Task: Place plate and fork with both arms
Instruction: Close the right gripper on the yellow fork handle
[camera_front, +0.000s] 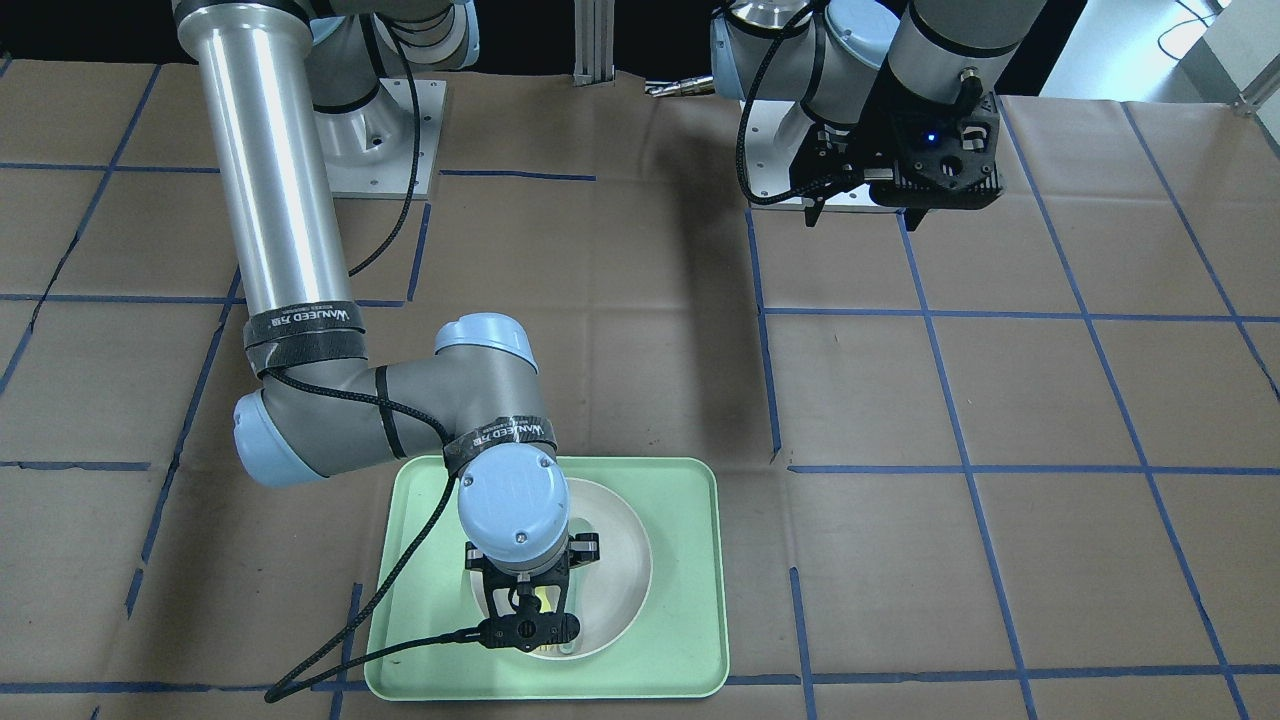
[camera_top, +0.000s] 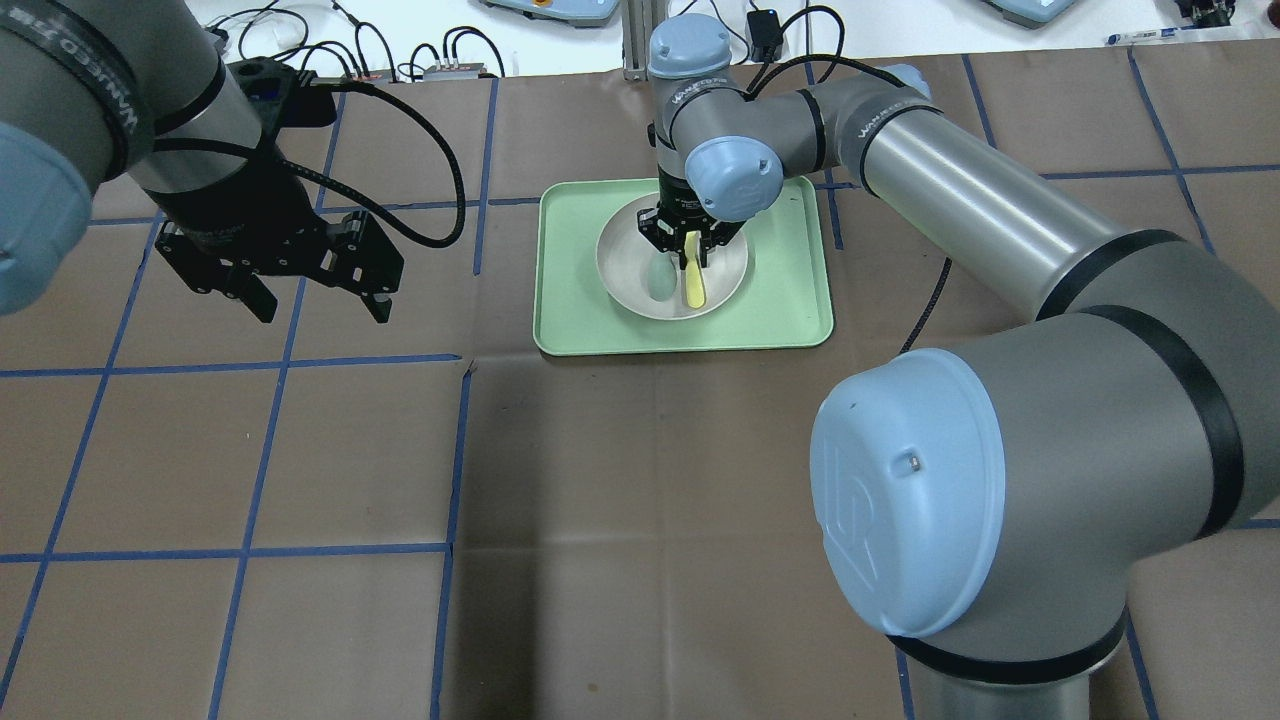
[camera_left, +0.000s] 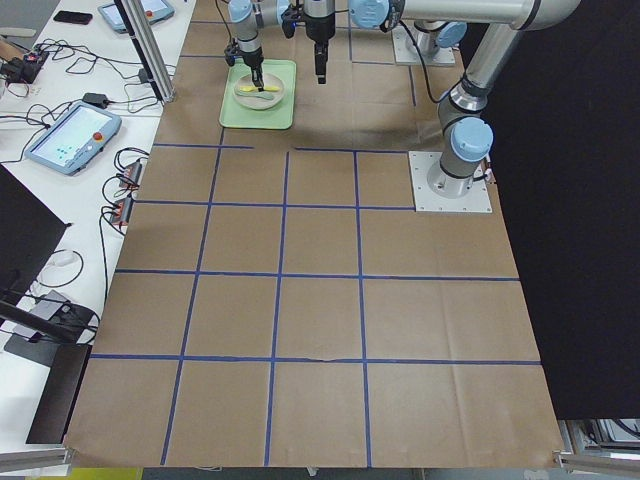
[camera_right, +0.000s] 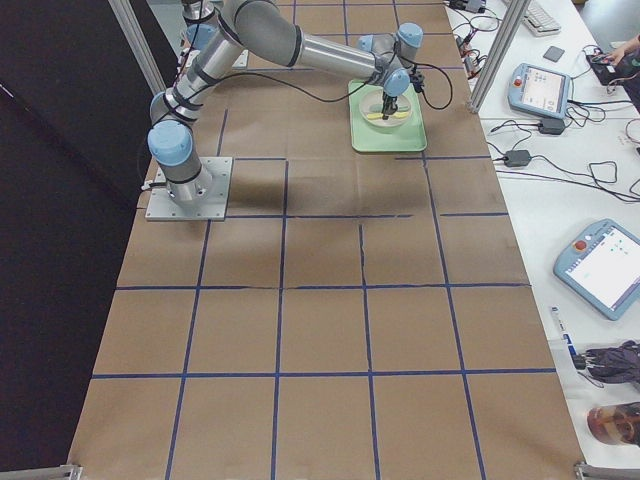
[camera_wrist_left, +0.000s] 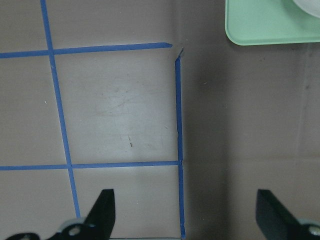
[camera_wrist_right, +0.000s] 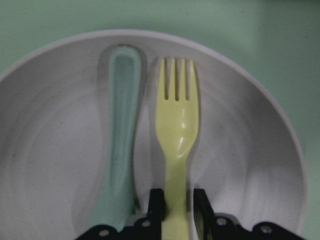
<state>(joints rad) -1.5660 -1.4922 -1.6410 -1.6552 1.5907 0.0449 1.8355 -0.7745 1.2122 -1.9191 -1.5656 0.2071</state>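
The off-white plate (camera_top: 625, 275) sits on the mint-green tray (camera_top: 780, 300). The pale-yellow fork (camera_wrist_right: 177, 130) lies in the plate beside a grey-green spoon (camera_wrist_right: 120, 135). My right gripper (camera_wrist_right: 175, 197) reaches straight down into the plate, and its two fingers are closing around the fork's handle; it also shows in the overhead view (camera_top: 692, 245), with the fork (camera_top: 694, 280) sticking out below it. My left gripper (camera_top: 322, 308) is open and empty, hovering above the bare table well to the left of the tray. In the left wrist view the left gripper (camera_wrist_left: 185, 197) has its fingers wide apart.
The table is covered in brown paper with a grid of blue tape lines (camera_top: 455, 450). The tray's corner (camera_wrist_left: 270, 25) shows at the top right of the left wrist view. The right arm's long silver link (camera_top: 1000, 215) spans the table's right side above the surface.
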